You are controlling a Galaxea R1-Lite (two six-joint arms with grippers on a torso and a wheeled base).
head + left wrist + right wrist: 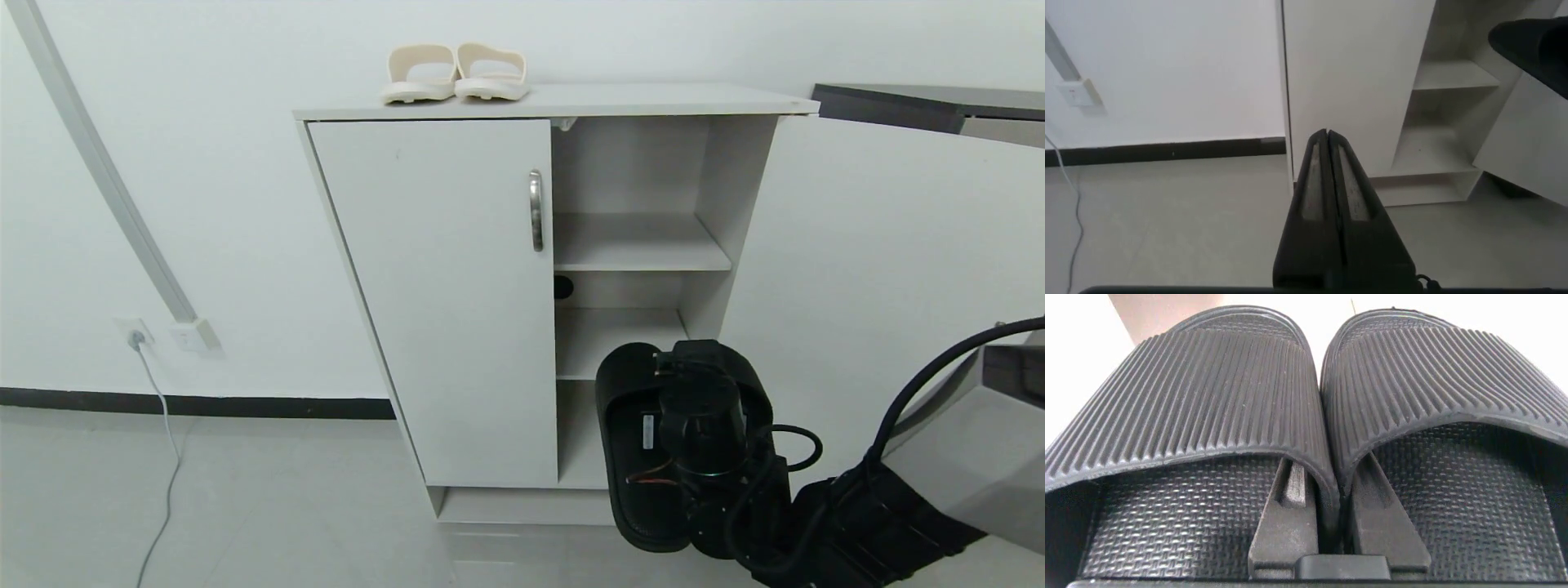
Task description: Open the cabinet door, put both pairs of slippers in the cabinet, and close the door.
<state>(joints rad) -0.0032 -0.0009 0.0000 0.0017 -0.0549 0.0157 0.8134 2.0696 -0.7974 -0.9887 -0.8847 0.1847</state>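
Observation:
A white cabinet (pixel 563 100) stands against the wall with its left door (pixel 441 302) closed and its right door (pixel 857 269) swung wide open, showing bare shelves (pixel 637 245). A beige pair of slippers (pixel 455 73) rests on the cabinet top. My right gripper (pixel 1333 514) is shut on the black pair of slippers (pixel 1225 384), pinching their adjoining inner sides together. It holds the black pair (pixel 637 457) in front of the cabinet's lower opening. My left gripper (pixel 1327 143) is shut and holds nothing, held level, back from the cabinet's closed left door.
A wall socket with a white cable (pixel 135 333) and a slanted grey conduit (pixel 98 163) are on the wall to the left. A grey counter edge (pixel 931 106) juts in at upper right. Open grey floor (pixel 245 506) lies in front of the cabinet.

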